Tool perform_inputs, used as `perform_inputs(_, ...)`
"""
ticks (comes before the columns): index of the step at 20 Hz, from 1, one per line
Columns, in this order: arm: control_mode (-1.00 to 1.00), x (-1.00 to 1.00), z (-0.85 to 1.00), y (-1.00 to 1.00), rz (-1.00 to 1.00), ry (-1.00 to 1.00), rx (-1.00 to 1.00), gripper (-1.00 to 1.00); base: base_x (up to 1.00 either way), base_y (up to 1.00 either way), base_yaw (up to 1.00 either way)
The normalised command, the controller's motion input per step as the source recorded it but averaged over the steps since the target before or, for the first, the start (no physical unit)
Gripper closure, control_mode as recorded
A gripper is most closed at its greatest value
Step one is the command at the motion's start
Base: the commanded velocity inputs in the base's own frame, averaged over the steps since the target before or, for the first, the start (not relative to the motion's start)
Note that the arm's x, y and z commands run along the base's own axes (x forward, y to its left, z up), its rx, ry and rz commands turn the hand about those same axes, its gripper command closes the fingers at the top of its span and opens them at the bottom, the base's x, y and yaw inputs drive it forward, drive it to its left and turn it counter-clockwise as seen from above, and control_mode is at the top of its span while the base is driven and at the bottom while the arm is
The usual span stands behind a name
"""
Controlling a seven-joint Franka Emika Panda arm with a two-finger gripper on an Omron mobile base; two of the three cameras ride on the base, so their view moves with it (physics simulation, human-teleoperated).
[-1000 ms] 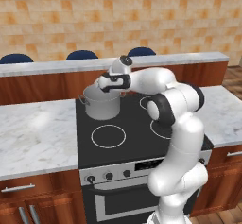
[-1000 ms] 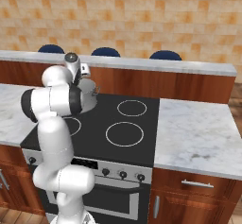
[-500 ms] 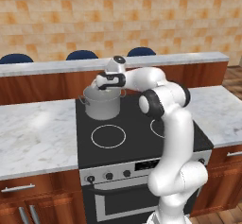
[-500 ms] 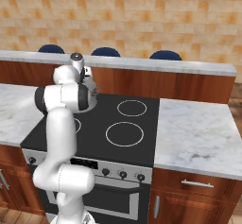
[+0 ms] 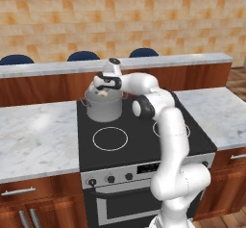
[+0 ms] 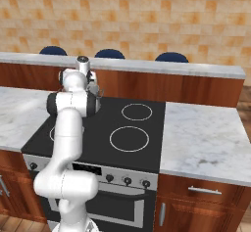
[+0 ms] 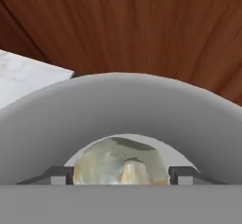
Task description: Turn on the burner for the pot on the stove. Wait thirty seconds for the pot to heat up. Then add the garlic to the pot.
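Observation:
The grey metal pot stands on the rear left zone of the black glass stove; the burner under it is hidden. My gripper hangs right over the pot's mouth, pointing down into it. In the hand view the gripper is shut on the pale garlic, with one dark fingertip on each side of the bulb. The pot's curved grey inner wall lies behind and below the garlic. In the right base view my arm covers most of the pot on the stove.
A white-ringed zone lies in front of the pot, and small black knobs line the control strip. Marble counters flank the stove on the left and right. A raised wooden bar runs behind.
The hand has swung left with the garlic in it and now hangs over the pot's mouth. The elbow has shifted too. The pot has not moved.

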Motion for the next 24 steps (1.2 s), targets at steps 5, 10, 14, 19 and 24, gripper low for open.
perform_inputs(5,-1.00,0.32,-0.03,0.00,-0.02,0.05,0.00,-1.00,0.00,0.00,0.00)
perform_inputs(10,-1.00,-0.27,0.08,-0.14,-0.03,0.00,0.00,-1.00,0.00,0.00,0.00)
perform_inputs(14,-1.00,-0.68,0.21,-0.30,-0.07,-0.01,0.00,-1.00,0.00,0.00,0.00)
perform_inputs(19,-1.00,-0.98,0.50,-0.66,-0.04,-0.18,0.04,-1.00,0.00,0.00,0.00)
perform_inputs(24,-1.00,-1.00,-0.05,-0.67,-0.05,-0.19,0.08,-1.00,0.00,0.00,0.00)
